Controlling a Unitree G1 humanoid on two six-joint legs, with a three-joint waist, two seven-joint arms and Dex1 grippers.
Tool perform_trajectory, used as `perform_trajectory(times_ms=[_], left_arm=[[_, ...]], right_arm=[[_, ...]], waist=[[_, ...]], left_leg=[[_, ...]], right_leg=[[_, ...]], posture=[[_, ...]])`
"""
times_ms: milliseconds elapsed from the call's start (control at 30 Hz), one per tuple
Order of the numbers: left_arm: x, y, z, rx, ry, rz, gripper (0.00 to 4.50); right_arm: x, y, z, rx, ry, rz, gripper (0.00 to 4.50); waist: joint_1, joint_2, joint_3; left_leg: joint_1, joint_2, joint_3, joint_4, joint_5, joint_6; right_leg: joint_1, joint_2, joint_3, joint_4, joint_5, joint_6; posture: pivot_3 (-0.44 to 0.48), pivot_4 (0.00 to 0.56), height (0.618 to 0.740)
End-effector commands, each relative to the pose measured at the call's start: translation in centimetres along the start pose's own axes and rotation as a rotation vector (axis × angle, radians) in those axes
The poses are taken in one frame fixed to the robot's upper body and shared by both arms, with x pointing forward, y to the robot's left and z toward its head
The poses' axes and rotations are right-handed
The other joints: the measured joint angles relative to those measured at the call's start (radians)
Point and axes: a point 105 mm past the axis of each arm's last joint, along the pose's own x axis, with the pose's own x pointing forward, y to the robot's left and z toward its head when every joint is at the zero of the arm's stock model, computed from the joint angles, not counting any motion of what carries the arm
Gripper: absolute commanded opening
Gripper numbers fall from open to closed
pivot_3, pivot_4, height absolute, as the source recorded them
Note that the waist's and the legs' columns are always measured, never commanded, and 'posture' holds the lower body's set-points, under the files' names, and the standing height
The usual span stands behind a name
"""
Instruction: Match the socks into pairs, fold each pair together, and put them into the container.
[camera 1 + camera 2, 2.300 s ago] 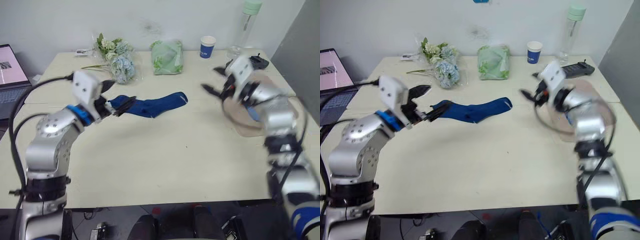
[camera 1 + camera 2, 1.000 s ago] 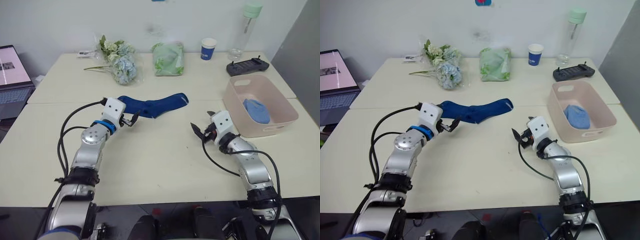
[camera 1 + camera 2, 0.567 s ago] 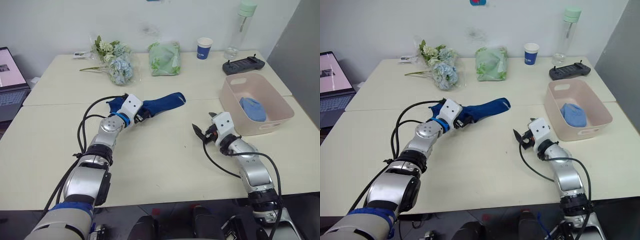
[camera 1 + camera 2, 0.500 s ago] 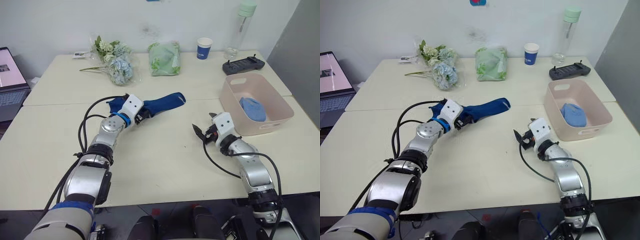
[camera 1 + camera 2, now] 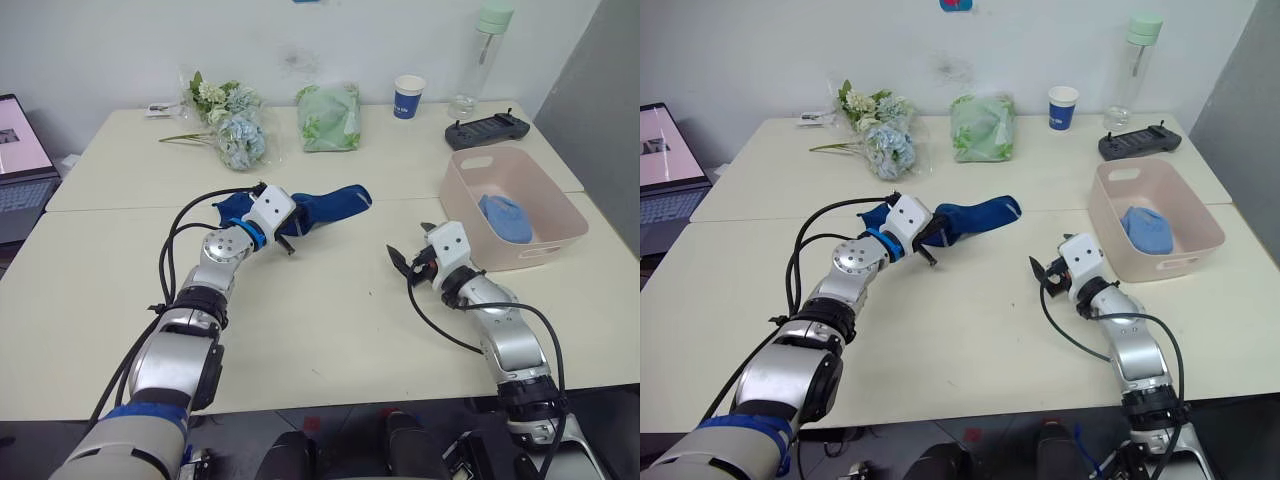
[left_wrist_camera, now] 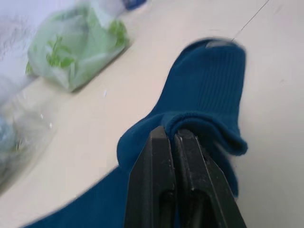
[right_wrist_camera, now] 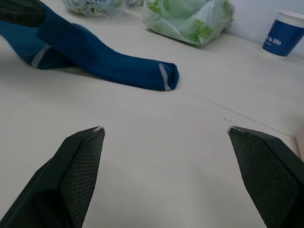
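Dark navy sock (image 5: 325,205) mid-table, cuff fold pinched by left gripper (image 6: 173,137); right gripper (image 5: 407,262) near right, fingers spread, hovering over table (image 5: 330,330); container (image 5: 555,240) right, light blue sock (image 5: 503,216) inside.

Silver jointed arms, white wrist blocks, black cables, blue ring.

Both head cameras looked forward and down from above the near edge of the tabletop (image 5: 330,330), taking in its full width to the far edge and the wall behind. The left wrist camera sat very close to the dark navy sock (image 6: 209,90), facing the far edge. The right wrist camera sat low over the tabletop, farther off, viewing that same sock and the green bag (image 7: 190,19), which every view shared.
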Motion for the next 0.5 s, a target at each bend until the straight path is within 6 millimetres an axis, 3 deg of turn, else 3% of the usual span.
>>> perform_trajectory(times_ms=[33,233,400,500], left_arm=[[-0.7,-2.5,2.9,0.038,-0.124,-0.098,0.01],[-6.1,-8.3,3.2,-0.046,-0.092,-0.235,0.01],[-12.3,-11.3,2.8,-0.085,0.049,-0.42,0.01],[-14.9,-12.6,2.8,-0.133,0.125,-0.5,0.01]], right_arm=[[0.0,-0.8,1.3,-0.018,-0.046,-0.003,4.5],[0.0,-1.4,1.4,-0.011,-0.046,0.015,4.5],[-0.2,-0.8,2.0,-0.004,-0.054,0.108,4.5],[-0.4,-0.6,2.1,-0.009,-0.052,0.153,4.5]], waist=[[0.0,0.0,0.0],[-0.007,0.001,0.0],[-0.002,0.001,0.0],[0.002,0.002,0.0]], left_leg=[[0.0,0.001,0.0,0.0,0.0,0.0],[0.0,0.004,0.0,-0.001,0.0,0.0],[0.001,0.005,0.0,-0.001,0.0,0.0],[0.001,0.005,0.0,-0.001,0.0,0.001]], right_leg=[[0.0,0.0,0.0,0.0,0.0,0.0],[-0.001,0.0,0.002,0.001,0.0,0.0],[0.0,0.001,0.002,0.002,0.0,0.0],[0.001,0.001,0.003,0.0,0.0,0.0]], posture=[[0.0,0.15,0.74],[0.0,0.15,0.74],[0.0,0.15,0.74],[0.0,0.15,0.74]])
